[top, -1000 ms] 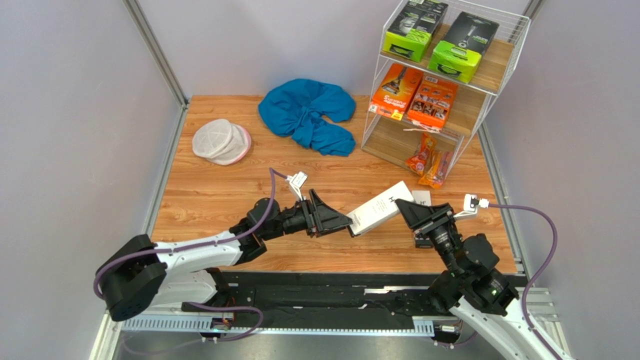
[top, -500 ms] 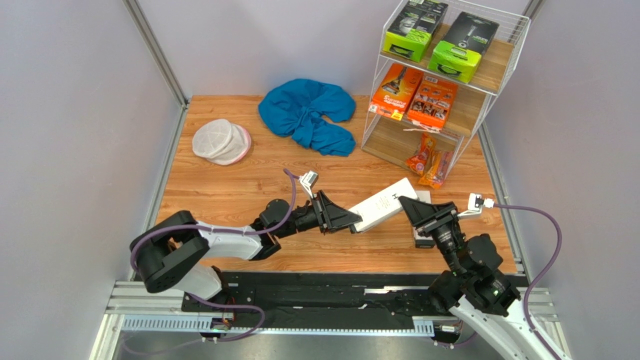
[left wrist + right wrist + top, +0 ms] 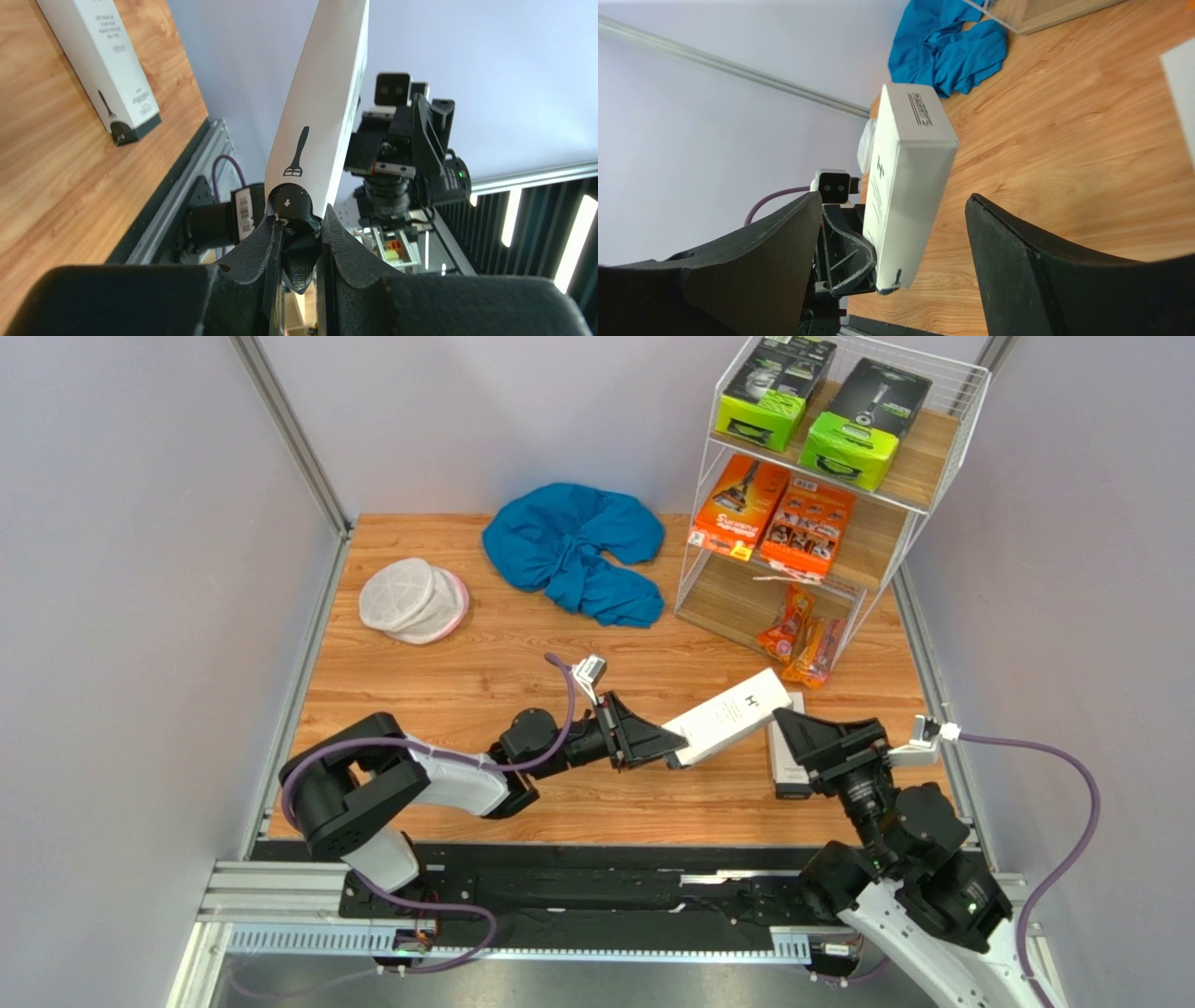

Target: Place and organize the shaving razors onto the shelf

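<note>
At the near edge the left arm (image 3: 421, 777) folds back on itself and then runs low and rightward over the wood-grain surface (image 3: 421, 686). Its black left tool (image 3: 671, 746) is clamped on the near end of a slim white box (image 3: 727, 714), the two fingers (image 3: 270, 245) pinching the printed black tab. That matte cardboard box is long and flat-sided, held slanted above the surface with its far end pointing toward the shelf (image 3: 877, 546). The right arm (image 3: 912, 840) rises from the near right corner, wrist aimed up and left. Its right tool (image 3: 783, 735) is spread wide, its broad black fingers (image 3: 1018, 245) standing either side of the box end without touching it. A second white box (image 3: 788, 773) lies flat on the surface just beneath that tool. Farther back, clear orange bags (image 3: 802, 637) lie at the front edge of the bottom board. The shelf is white wire with pale wooden boards: two glossy orange cartons (image 3: 744, 501) lie on the middle board, two lime-green boxes (image 3: 863, 420) on the top. Left of it lie a crumpled blue cloth (image 3: 575, 546) and a round white mesh pouch (image 3: 413, 599).
</note>
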Robot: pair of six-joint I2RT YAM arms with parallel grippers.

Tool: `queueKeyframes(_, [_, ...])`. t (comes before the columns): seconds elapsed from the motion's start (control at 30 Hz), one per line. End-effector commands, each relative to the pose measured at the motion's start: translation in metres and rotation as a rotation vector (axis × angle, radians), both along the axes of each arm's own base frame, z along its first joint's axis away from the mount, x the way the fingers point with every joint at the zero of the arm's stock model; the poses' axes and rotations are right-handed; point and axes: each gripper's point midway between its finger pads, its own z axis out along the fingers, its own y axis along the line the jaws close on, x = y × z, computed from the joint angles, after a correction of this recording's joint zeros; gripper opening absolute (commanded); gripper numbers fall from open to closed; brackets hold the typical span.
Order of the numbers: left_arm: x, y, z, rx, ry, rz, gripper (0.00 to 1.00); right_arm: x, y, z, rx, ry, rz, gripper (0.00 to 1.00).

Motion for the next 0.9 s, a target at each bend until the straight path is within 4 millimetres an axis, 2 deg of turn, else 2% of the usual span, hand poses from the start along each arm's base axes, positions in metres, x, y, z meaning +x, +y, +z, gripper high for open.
queueKeyframes(0.0, [0.025,-0.018,0.013,-0.020,-0.060,0.067,0.00,-0.014,-0.042,-0.008,-0.016,0.059,-0.130,0.80])
queueKeyframes(0.07, [0.041,-0.023,0.010,-0.012,-0.047,0.098,0.00,-0.019,-0.049,-0.004,-0.023,0.057,-0.141,0.82])
queueKeyframes(0.1, [0.047,-0.027,-0.005,0.016,-0.009,0.101,0.00,-0.020,-0.052,-0.007,-0.041,0.069,-0.150,0.82])
queueKeyframes(0.17, [0.062,-0.032,-0.005,0.007,-0.005,0.114,0.00,-0.024,-0.058,-0.001,-0.042,0.063,-0.159,0.82])
queueKeyframes(0.2, [0.067,-0.036,-0.018,0.029,0.009,0.111,0.00,-0.026,-0.063,-0.002,-0.054,0.069,-0.169,0.83])
queueKeyframes(0.23, [0.074,-0.043,-0.012,0.021,-0.002,0.107,0.00,-0.027,-0.065,-0.001,-0.060,0.069,-0.173,0.83])
queueKeyframes(0.27, [0.081,-0.044,-0.016,0.031,0.007,0.118,0.00,-0.030,-0.069,0.004,-0.055,0.062,-0.179,0.83])
queueKeyframes(0.3, [0.088,-0.047,-0.027,0.048,0.033,0.131,0.00,-0.032,-0.073,0.003,-0.065,0.068,-0.190,0.84])
queueKeyframes(0.37, [0.106,-0.049,-0.026,0.035,0.027,0.161,0.00,-0.035,-0.077,0.006,-0.080,0.059,-0.194,0.84])
queueKeyframes(0.47, [0.132,-0.053,-0.035,0.062,0.023,0.200,0.00,-0.040,-0.087,0.011,-0.095,0.056,-0.212,0.84])
queueKeyframes(0.7, [0.181,-0.069,-0.032,0.172,0.002,0.280,0.00,-0.047,-0.100,0.015,-0.113,0.053,-0.239,0.86])
queueKeyframes(0.77, [0.191,-0.075,-0.042,0.223,0.004,0.301,0.00,-0.048,-0.101,0.015,-0.114,0.055,-0.240,0.86])
queueKeyframes(0.83, [0.204,-0.083,-0.040,0.246,0.013,0.321,0.00,-0.049,-0.102,0.016,-0.114,0.053,-0.238,0.86])
queueKeyframes(0.87, [0.209,-0.086,-0.051,0.260,0.028,0.327,0.00,-0.050,-0.101,0.017,-0.116,0.050,-0.231,0.87])
